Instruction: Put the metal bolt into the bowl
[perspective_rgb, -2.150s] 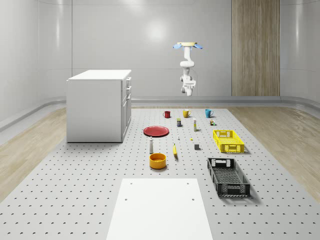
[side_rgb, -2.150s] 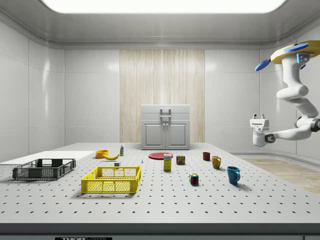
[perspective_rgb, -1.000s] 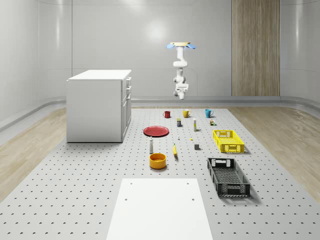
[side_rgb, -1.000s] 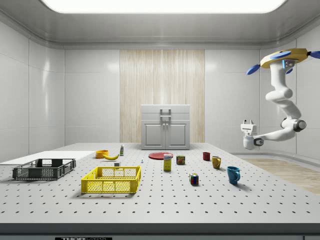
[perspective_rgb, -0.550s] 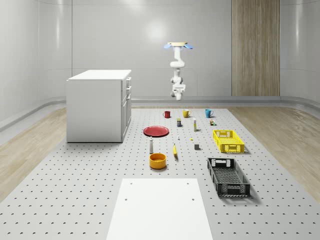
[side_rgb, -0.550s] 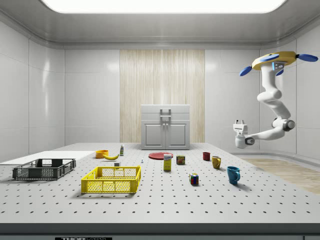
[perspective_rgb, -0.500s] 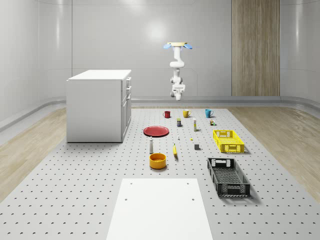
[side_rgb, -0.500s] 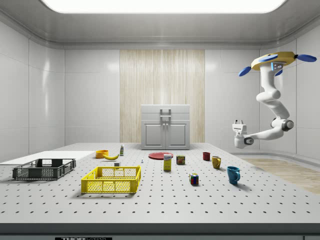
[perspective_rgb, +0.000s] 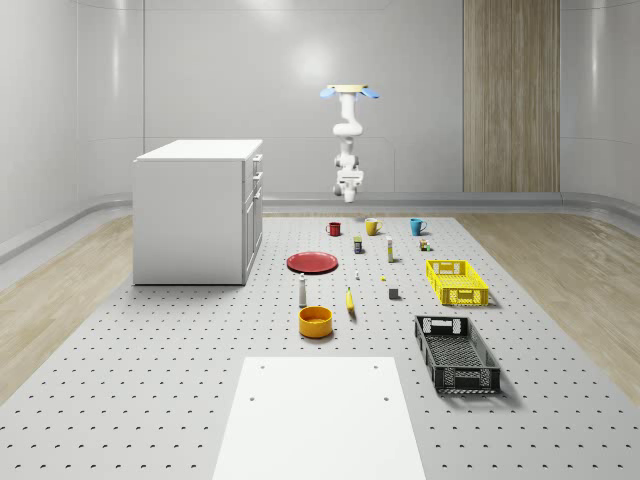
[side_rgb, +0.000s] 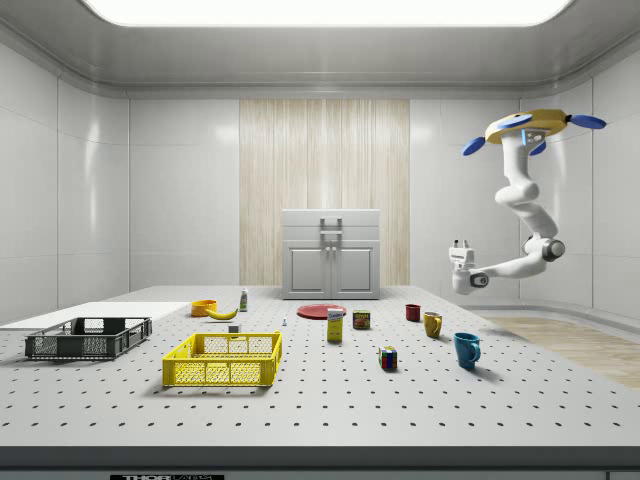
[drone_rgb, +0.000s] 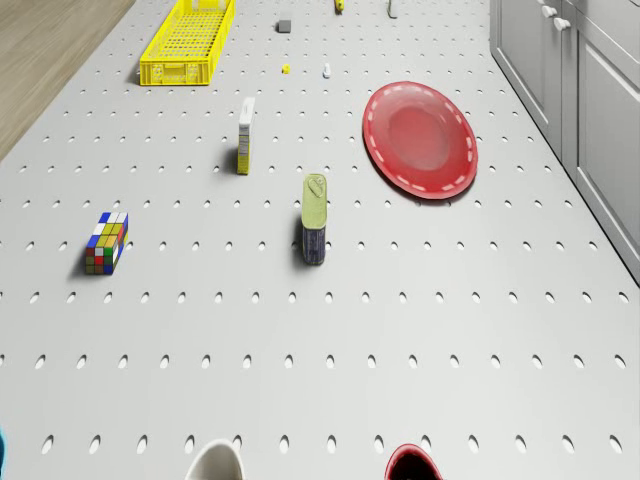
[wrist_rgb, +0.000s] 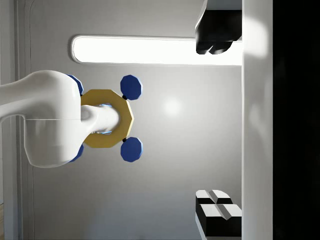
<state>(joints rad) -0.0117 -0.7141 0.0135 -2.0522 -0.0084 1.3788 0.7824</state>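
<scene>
The orange bowl (perspective_rgb: 315, 321) (side_rgb: 204, 307) stands on the perforated table near a banana. The metal bolt (perspective_rgb: 357, 277) (drone_rgb: 326, 70) is a tiny silvery piece lying beyond the bowl, in front of the red plate (drone_rgb: 420, 138). The drone (perspective_rgb: 350, 92) (side_rgb: 525, 125) hovers high over the table's far end, about above the mugs. Its white arm hangs down and bends, and the gripper (side_rgb: 461, 243) (perspective_rgb: 346, 192) points upward, far from bolt and bowl. In the wrist view the gripper (wrist_rgb: 220, 122) is open, nothing between its fingers (wrist_rgb: 217, 37), and the drone is seen from below.
A white cabinet (perspective_rgb: 195, 210) stands at the whole-scene view's left. Yellow crate (perspective_rgb: 456, 282) and black crate (perspective_rgb: 456, 352) sit at its right. Red, yellow and blue mugs (perspective_rgb: 372, 227) line the far edge. A can (drone_rgb: 314, 232), Rubik's cube (drone_rgb: 105, 242) and box (drone_rgb: 244, 135) lie between.
The drone with its arm has drifted toward the whole-scene view's left and inward over the table's far end. The gripper stays open and upturned. Nothing on the table has moved.
</scene>
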